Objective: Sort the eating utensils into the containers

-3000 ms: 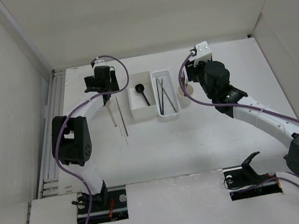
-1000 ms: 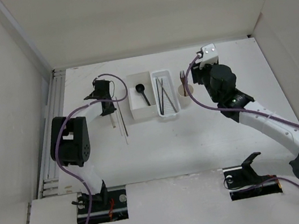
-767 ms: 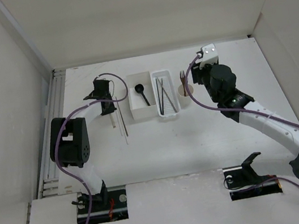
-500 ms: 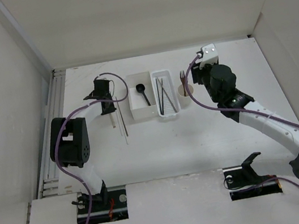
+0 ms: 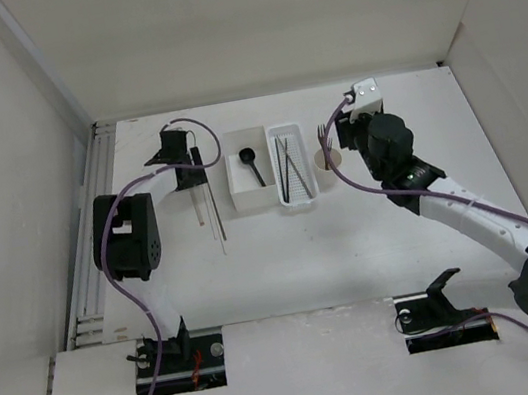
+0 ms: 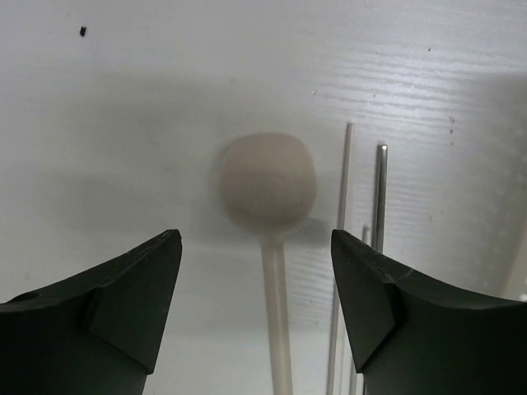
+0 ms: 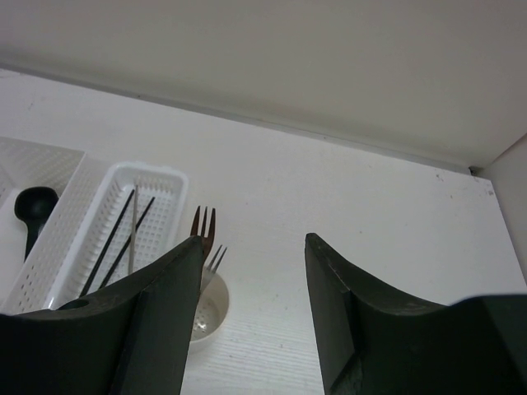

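My left gripper (image 5: 178, 157) is open and points down at the table left of the white square box (image 5: 239, 187). In the left wrist view its fingers (image 6: 132, 304) straddle the beige spoon (image 6: 268, 183), apart from it. A pale chopstick (image 6: 341, 247) and a grey one (image 6: 379, 197) lie just right of the spoon. A black spoon (image 5: 252, 163) lies in the box. Dark chopsticks (image 5: 287, 168) lie in the perforated tray (image 5: 298, 202). Two forks (image 7: 203, 225) stand in the cream cup (image 7: 207, 311). My right gripper (image 7: 254, 243) is open and empty, just right of the cup (image 5: 326, 160).
White walls close in the table at the back and on both sides. A ribbed rail (image 5: 91, 257) runs along the left edge. Purple cables loop over both arms. The loose chopsticks (image 5: 215, 214) lie between my left arm and the box.
Since three seconds ago my right gripper has drawn back from the cup, and the forks still stand in it. My left gripper has come down over the spoon.
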Robot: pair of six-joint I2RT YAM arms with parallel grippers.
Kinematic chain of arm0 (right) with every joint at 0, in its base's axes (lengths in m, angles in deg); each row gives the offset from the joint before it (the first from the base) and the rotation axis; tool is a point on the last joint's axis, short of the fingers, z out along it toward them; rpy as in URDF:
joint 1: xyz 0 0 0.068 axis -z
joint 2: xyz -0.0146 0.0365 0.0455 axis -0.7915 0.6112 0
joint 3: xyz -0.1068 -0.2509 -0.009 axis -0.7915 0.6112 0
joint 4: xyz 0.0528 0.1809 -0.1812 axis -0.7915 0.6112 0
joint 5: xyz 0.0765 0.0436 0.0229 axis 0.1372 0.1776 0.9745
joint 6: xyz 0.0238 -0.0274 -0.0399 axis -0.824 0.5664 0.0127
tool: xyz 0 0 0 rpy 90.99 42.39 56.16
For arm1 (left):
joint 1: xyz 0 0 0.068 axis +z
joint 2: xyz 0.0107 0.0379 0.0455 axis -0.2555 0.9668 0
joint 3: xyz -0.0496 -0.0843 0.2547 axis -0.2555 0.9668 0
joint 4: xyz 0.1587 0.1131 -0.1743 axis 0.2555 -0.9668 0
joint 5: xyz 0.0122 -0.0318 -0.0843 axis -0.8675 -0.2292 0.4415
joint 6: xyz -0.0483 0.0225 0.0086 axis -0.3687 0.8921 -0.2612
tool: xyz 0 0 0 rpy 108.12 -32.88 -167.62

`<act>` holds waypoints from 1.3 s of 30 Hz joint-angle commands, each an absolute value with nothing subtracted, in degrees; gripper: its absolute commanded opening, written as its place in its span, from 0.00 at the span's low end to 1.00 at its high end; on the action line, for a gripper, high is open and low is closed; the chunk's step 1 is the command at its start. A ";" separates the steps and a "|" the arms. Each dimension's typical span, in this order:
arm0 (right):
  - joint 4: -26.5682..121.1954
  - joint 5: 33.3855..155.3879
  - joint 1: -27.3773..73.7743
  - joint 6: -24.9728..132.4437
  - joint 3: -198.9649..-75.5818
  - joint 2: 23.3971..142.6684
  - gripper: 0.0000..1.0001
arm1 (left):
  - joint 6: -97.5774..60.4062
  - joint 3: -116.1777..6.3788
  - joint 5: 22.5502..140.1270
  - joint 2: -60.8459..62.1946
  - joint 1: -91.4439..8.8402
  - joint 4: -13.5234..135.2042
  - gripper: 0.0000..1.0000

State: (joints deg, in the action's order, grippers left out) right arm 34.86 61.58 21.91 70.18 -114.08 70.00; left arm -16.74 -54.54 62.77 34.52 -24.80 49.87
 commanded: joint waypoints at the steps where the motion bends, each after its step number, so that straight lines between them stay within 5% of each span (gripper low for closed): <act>1: 35.03 60.64 21.74 71.10 -116.04 71.12 0.58 | -15.18 -58.22 64.29 36.09 -24.73 51.00 0.71; 10: 35.03 61.17 21.74 71.62 -117.71 73.06 0.58 | -14.65 -61.48 64.29 40.05 -23.68 51.27 0.68; 18: 35.03 61.17 21.74 71.62 -118.24 73.58 0.59 | -16.67 -61.13 64.82 38.92 -23.15 49.16 0.33; 22: 35.03 61.78 21.74 71.62 -118.24 73.58 0.59 | -16.67 -60.34 64.29 38.38 -23.15 49.07 0.00; 31: 35.03 61.26 21.74 71.62 -116.49 71.30 0.59 | -13.25 -63.14 62.53 29.96 -22.63 45.83 0.00; 39: 35.03 60.21 21.74 71.10 -113.93 67.26 0.59 | -13.41 -70.00 80.40 23.10 -22.62 44.49 0.00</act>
State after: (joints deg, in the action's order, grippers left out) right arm 36.35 61.56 21.91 71.27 -114.52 70.66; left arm -13.68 -66.52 70.18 28.62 -22.88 44.17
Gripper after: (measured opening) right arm 0.591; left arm 0.442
